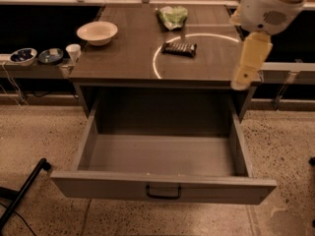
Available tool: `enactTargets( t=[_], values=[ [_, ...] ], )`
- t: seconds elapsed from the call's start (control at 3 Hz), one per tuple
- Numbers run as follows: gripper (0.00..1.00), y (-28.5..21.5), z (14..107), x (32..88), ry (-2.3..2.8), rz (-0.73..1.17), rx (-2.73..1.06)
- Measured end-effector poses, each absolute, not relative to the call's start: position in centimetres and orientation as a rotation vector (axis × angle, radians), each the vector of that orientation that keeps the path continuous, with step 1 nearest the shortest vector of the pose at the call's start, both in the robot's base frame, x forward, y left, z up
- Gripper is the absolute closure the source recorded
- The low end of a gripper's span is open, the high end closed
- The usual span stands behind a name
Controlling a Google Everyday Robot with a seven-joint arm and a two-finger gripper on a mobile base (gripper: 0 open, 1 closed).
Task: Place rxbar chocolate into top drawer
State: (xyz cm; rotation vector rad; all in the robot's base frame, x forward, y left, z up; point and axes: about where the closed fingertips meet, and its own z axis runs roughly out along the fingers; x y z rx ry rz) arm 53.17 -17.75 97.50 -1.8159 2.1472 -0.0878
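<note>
The rxbar chocolate (179, 48) is a dark flat bar with pale stripes. It lies on the cabinet top (123, 58), inside a bright ring of light, right of centre. The top drawer (162, 191) is pulled fully open toward me and its inside looks bare; its dark handle (163, 192) sits at the middle of the front panel. My white and beige arm (253, 43) hangs over the cabinet's right edge, right of the bar. My gripper itself is in view.
A green and white snack bag (172, 16) lies behind the bar. A white bowl (97, 32) stands at the cabinet top's left. Two small dishes (35, 56) and a white cup (73, 51) sit on a low ledge at the left. A black bar (22, 195) crosses the speckled floor at the lower left.
</note>
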Motion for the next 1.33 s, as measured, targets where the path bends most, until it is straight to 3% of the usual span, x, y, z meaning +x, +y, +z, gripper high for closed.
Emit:
enactTargets(
  t=[0.67, 1.33],
  values=[
    [0.00, -12.5, 94.1, 67.8, 2.107, 0.017, -1.648],
    [0.00, -10.9, 88.0, 75.1, 2.181, 0.312, -1.417]
  ],
)
